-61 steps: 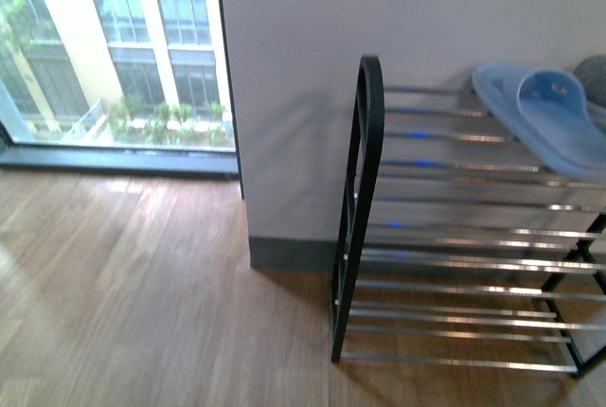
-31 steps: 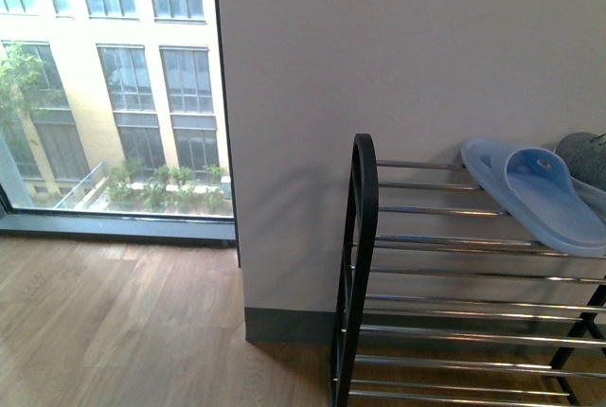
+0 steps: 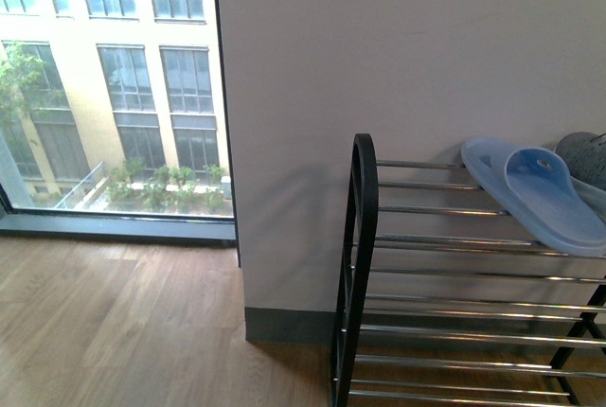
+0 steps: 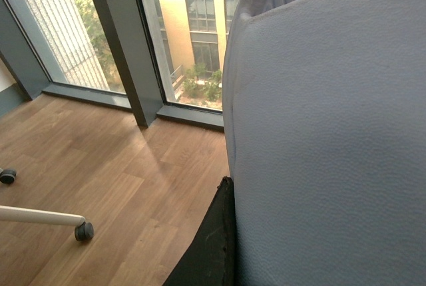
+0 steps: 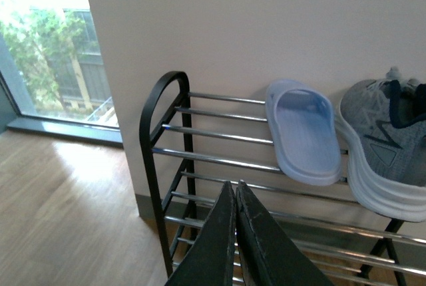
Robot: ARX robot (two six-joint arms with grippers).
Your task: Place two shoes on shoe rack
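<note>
Wood-plank floor (image 3: 114,331) is seen at the left of the front view, with a large window (image 3: 109,85) above it and a yellow building outside. One pale wall (image 3: 398,66) fills the middle and right.

One shoe rack (image 3: 445,274) is seen against that wall: black frame with a rounded side top, thin silver bars in several tiers; about ten bars are countable on the near side in the front view. Top tier, left to right: one light blue slipper (image 3: 535,194) lying sole-down across the bars, then one grey sneaker (image 3: 585,156), cut off by the frame edge. In the right wrist view the same order is seen: rack (image 5: 173,159), slipper (image 5: 303,130), sneaker (image 5: 389,143) with thick white sole and dark navy lining, resting on the top tier and touching or just beside the slipper. Only one sneaker is visible; a second cannot be counted from these views.

Right gripper (image 5: 235,189): the two black jaws are seen pressed together at the tips, nothing between them, held in front of the rack's middle tiers and apart from both items.

Left gripper (image 4: 213,246): only one dark finger edge is visible beside a large pale blue padded surface (image 4: 326,140), possibly a chair back. The jaws are nearly closed. Two castors (image 4: 83,231) and one white leg are seen on the floor.
</note>
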